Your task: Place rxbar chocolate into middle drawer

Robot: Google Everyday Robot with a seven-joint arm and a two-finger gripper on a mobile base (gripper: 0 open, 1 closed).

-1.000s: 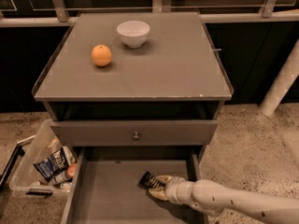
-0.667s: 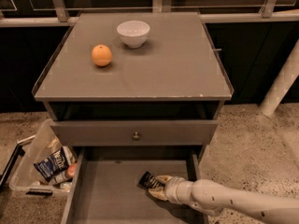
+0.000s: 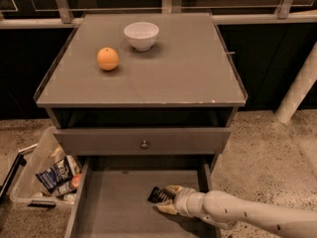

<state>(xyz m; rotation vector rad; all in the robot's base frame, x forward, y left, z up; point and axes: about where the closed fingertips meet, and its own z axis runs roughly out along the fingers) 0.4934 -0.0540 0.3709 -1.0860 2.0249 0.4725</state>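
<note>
Black glossy film with white lettering: the rxbar chocolate sat low in the right part of the middle drawer. Its right end lay between the tan jaws of the gripper, and the jaws stood wide open around it. Could not tell whether the bar touched the drawer floor or hung just above it. The gripper reached in from the right on a pale, rounded arm crossing the drawer's right wall.

Risks, as judged:
- Slick wrapper on a thin flat bar loose between open jaws, so it could slide if nudged. Low stakes, since the drawer floor lay directly beneath.
- The film might cling to a jaw on release and be dragged back out as the gripper withdrew.
- The arm ran close to the right wall, so a careless retreat could catch it and jolt the drawer.

Materials and shapes:
- Drawer: matte grey, wide and shallow, with low walls and a plain flat floor.
- Tabletop: smooth grey with a faint sheen and pale scuffs along the near edge.
- Orange: round and matte, far left on the tabletop.
- White bowl: smooth and rounded, just beyond the orange.
- Clear plastic bin: on the speckled floor left of the drawer, holding crinkled packets.
</note>
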